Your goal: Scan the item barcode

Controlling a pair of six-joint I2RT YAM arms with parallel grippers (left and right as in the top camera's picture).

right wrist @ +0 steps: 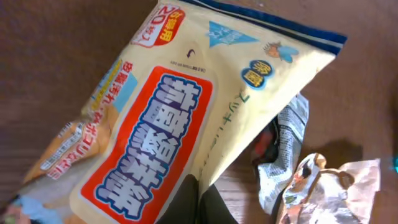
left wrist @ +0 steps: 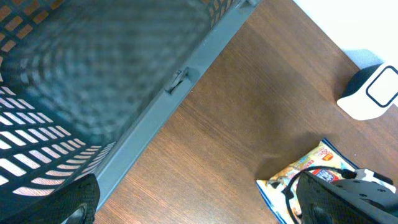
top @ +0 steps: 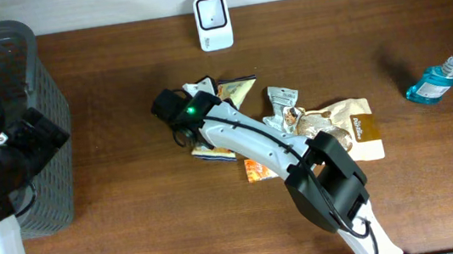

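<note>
A yellow packet of wipes with a red label and blue print fills the right wrist view. My right gripper is shut on its near edge, the two black fingers pressed together. Overhead, that gripper sits over the left end of a pile of packets, and the arm hides most of the yellow packet. The white barcode scanner stands at the table's far edge, also in the left wrist view. My left gripper is open and empty over the right edge of the basket.
A grey slotted basket stands at the left. Several crumpled packets lie in the middle, one blue-edged packet under the right arm. A blue bottle stands at the right.
</note>
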